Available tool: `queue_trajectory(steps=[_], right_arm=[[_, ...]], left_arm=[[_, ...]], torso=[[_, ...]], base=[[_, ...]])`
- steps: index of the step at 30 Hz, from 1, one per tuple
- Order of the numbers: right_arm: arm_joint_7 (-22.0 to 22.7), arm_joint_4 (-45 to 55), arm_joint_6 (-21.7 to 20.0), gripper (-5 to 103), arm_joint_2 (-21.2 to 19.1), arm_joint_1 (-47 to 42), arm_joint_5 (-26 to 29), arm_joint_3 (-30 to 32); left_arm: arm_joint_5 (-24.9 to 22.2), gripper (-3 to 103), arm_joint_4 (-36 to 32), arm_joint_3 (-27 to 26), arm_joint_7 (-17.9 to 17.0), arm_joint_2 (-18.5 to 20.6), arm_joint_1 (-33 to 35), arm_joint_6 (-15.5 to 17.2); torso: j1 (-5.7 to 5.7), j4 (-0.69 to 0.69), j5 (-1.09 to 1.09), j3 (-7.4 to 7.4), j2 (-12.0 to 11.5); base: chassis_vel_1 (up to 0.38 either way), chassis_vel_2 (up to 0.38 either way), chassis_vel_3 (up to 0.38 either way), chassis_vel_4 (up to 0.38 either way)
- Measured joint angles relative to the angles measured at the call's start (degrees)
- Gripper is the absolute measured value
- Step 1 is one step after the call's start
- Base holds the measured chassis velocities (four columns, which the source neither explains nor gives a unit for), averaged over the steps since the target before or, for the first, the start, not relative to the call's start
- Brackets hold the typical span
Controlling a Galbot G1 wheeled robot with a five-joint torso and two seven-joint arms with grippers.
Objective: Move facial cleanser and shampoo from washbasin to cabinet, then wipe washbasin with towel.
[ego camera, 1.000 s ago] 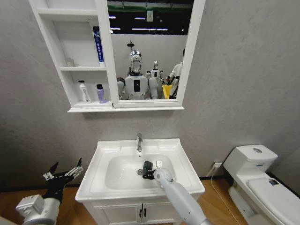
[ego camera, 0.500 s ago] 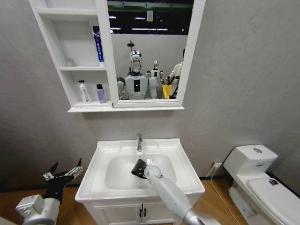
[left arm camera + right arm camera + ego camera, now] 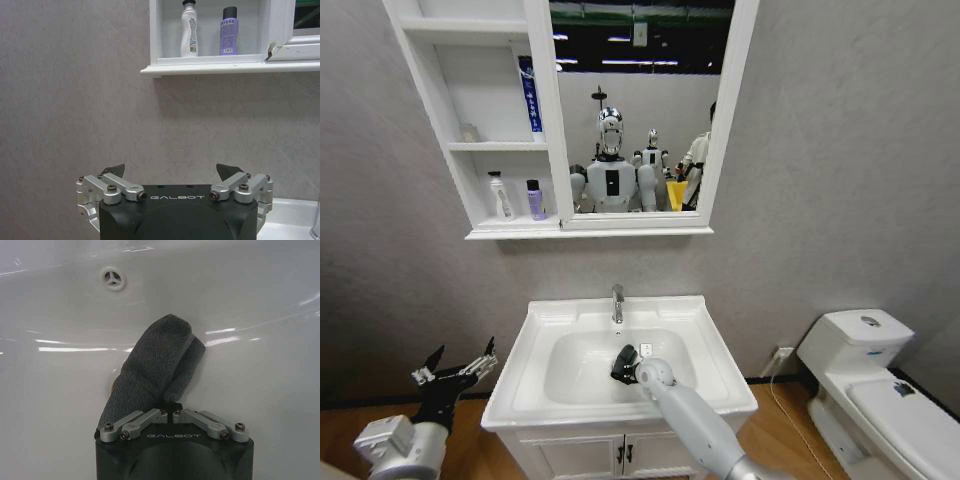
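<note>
The white washbasin (image 3: 520, 385) stands below me with its chrome tap (image 3: 617, 303). My right gripper (image 3: 628, 368) is down in the oval bowl, shut on the dark grey towel (image 3: 155, 365), which it presses against the bowl's floor at the drain; the right gripper (image 3: 170, 407) pinches the cloth's lower edge. A white bottle (image 3: 500, 196) and a purple bottle (image 3: 534, 200) stand on the lowest shelf of the cabinet (image 3: 470, 110); I cannot tell which is the facial cleanser and which the shampoo. My left gripper (image 3: 455, 370) hangs open left of the basin, holding nothing.
A blue tube (image 3: 529, 95) leans on the cabinet's middle shelf. The mirror (image 3: 635, 110) joins the shelves on the right. A white toilet (image 3: 875, 385) stands at the right. The vanity doors (image 3: 620, 455) are below the basin. An overflow hole (image 3: 112, 277) is in the bowl's wall.
My right gripper swept the towel leftwards across the bowl, then came back a little to the right. The left arm has stayed still.
</note>
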Motion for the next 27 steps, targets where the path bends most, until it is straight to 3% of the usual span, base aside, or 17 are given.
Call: queue_trajectory(steps=[6,13,19,27], right_arm=[[0.39,1.11,-0.02,0,-0.84,-0.54,0.31,0.44],[-3.19,-4.17,0.92,0,3.07,1.95,-3.26,-0.55],[-3.46,-5.53,1.58,0,5.13,3.28,-4.18,-1.69],[2.13,0.33,-0.27,0,0.88,0.57,-0.24,-1.97]], left_arm=[[0.00,100,0.00,0.00,0.00,0.00,0.00,0.00],[0.00,100,0.00,0.00,0.00,0.00,0.00,0.00],[0.00,100,0.00,0.00,0.00,0.00,0.00,0.00],[0.00,100,0.00,0.00,0.00,0.00,0.00,0.00]], torso=[[0.00,0.00,0.00,0.00,0.00],[0.00,0.01,-0.01,0.00,0.00],[0.00,0.02,-0.01,0.00,0.00],[0.00,0.01,0.00,0.00,0.00]], base=[[0.000,0.000,0.000,0.000],[0.000,0.000,0.000,0.000],[0.000,0.000,0.000,0.000],[0.000,0.000,0.000,0.000]])
